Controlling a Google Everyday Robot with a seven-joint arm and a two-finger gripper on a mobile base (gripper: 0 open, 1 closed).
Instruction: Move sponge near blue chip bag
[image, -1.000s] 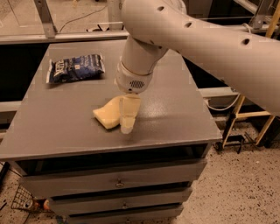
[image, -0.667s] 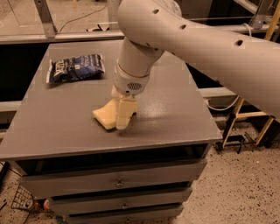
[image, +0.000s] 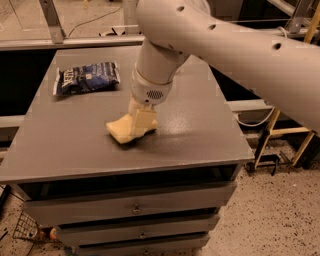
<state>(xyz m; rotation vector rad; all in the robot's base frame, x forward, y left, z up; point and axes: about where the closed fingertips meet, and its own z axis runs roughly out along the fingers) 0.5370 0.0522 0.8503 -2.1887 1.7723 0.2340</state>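
The pale yellow sponge lies on the grey table top, left of its middle. My gripper points straight down at the end of the white arm and has its fingers closing around the sponge's right end, covering that part. The blue chip bag, dark blue foil with white lettering, lies flat at the table's back left, well apart from the sponge and the gripper.
The table is a grey cabinet with drawers under its front edge. A metal rail runs behind it. A yellow-legged stand and cables are on the speckled floor to the right.
My gripper has stayed at the sponge's right end, and its fingers, wide open before, are now closing around it. The sponge and the chip bag lie where they were.
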